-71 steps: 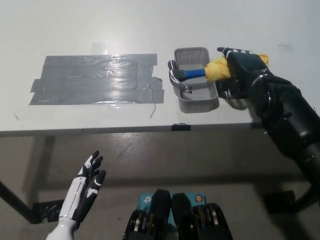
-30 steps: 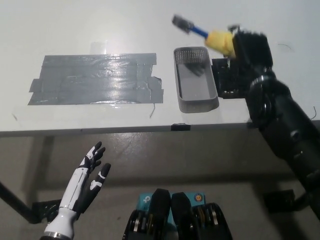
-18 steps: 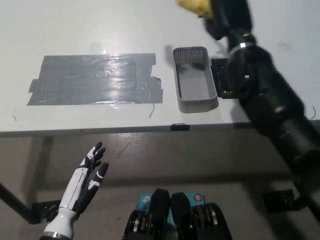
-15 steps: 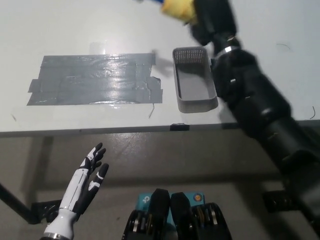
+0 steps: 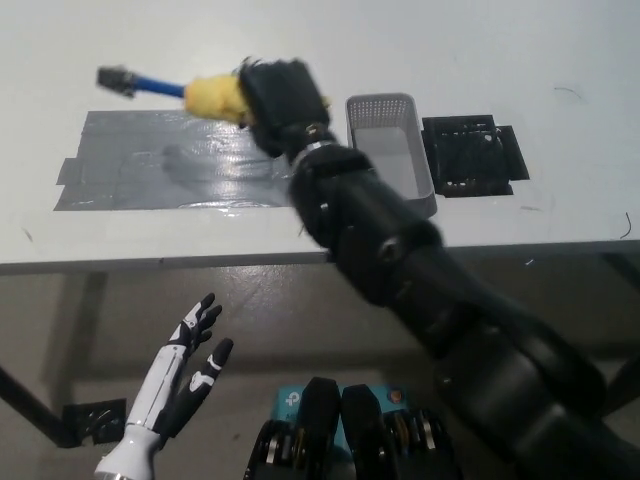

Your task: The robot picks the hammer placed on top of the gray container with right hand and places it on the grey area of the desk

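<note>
The black right hand (image 5: 278, 92) is wrapped around the yellow grip of the hammer (image 5: 185, 90), carrying it above the grey taped area (image 5: 150, 165) of the desk (image 5: 560, 215) with its head poking past that area's far edge, a fair spot, I judge, from which to lower it. The gray container (image 5: 395, 150), just right of the taped area, sits empty, while the white left hand (image 5: 185, 375) idles below the desk edge, fingers spread and holding nothing
</note>
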`<move>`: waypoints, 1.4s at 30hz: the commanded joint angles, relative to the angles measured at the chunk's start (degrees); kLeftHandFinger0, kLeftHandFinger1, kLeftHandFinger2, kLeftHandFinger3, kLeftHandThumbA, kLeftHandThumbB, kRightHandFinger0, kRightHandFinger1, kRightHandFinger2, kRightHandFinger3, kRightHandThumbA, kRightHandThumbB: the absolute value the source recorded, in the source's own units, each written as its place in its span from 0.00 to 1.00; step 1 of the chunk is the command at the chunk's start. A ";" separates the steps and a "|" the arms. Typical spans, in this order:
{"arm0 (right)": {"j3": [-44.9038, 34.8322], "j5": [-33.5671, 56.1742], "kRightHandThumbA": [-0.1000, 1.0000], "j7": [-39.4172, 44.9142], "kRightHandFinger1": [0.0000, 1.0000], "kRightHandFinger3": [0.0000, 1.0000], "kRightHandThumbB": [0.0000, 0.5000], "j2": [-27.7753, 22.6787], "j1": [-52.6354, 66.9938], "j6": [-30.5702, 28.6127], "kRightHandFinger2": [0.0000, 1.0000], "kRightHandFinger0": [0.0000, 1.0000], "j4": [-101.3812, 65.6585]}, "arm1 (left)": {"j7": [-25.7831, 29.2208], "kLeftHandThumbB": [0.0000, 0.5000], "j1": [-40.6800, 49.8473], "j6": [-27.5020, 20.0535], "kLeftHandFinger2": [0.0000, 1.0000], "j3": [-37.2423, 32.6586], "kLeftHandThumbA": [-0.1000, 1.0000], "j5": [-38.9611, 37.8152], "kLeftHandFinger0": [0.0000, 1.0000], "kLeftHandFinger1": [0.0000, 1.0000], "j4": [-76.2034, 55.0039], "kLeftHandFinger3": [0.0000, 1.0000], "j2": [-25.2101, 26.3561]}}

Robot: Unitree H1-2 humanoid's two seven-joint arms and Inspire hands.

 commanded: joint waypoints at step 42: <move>-1.90 6.53 0.66 10.81 1.00 1.00 0.68 -1.91 -2.88 2.99 1.00 1.00 4.94 | -3.08 0.21 -6.41 1.52 0.94 -3.28 0.89 1.28 1.00 1.00 -1.56 1.00 1.47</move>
